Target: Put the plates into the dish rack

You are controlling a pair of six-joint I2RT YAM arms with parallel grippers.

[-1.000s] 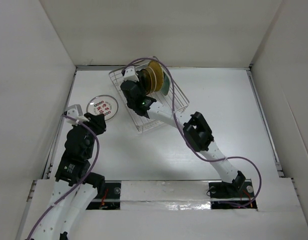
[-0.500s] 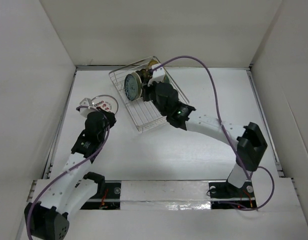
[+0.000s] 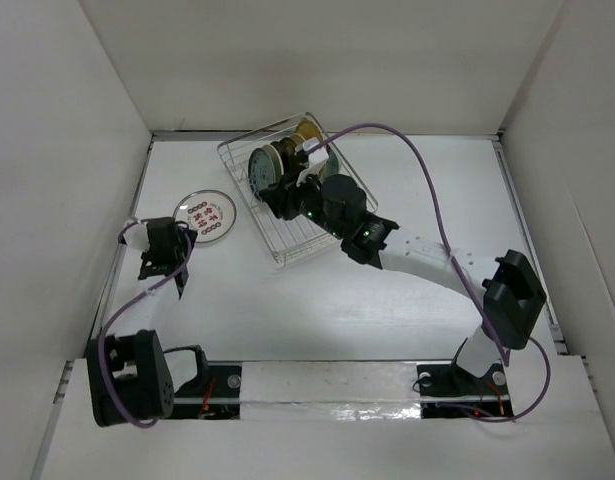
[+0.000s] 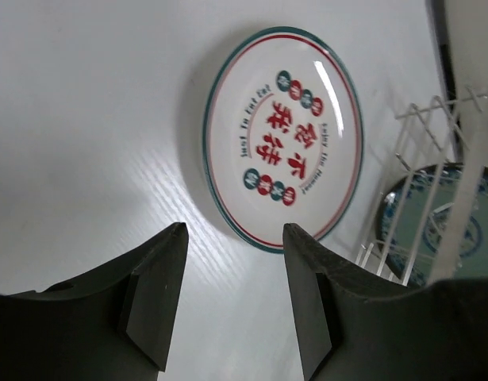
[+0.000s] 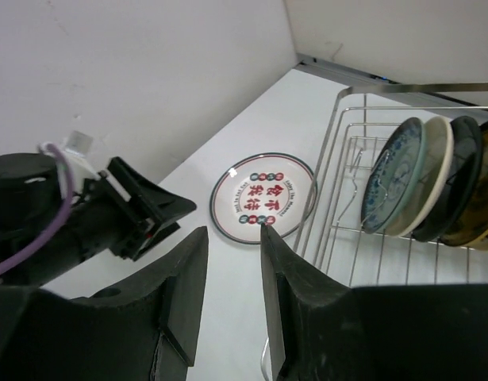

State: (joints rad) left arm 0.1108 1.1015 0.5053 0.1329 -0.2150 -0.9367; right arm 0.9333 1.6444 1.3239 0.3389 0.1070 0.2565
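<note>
Left hand (image 4: pixel 233 235) near red-marked plate (image 4: pixel 283 135)

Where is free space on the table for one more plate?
The table is bare right of the dish rack, and also between the rack and the arm bases. Crowded on the left: the white plate with red marks lies between rack and left gripper.
</note>
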